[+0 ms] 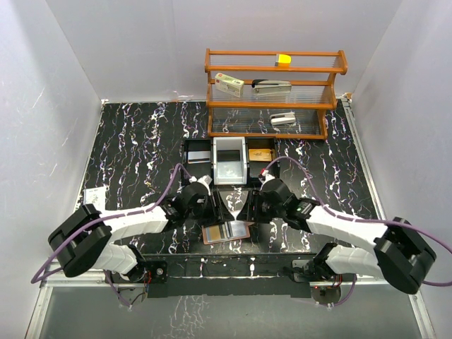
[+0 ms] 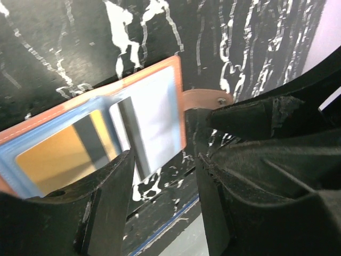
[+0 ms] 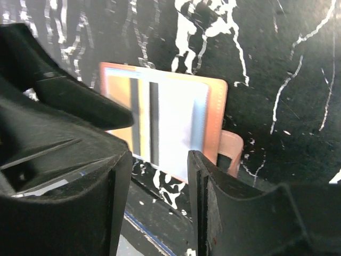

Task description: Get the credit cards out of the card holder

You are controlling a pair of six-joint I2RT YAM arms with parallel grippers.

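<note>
The card holder lies open and flat near the table's front edge, salmon-brown rim with a pale blue-grey inside. In the left wrist view the card holder holds a gold card with a dark stripe and a white card with a grey stripe. The right wrist view shows the card holder, the gold card and the white card. My left gripper and right gripper are both open and empty, just above the holder's far edge, facing each other.
A black tray, a white tray and a dark tray with a gold card stand behind the grippers. A wooden shelf with small items is at the back. A white packet lies at the left.
</note>
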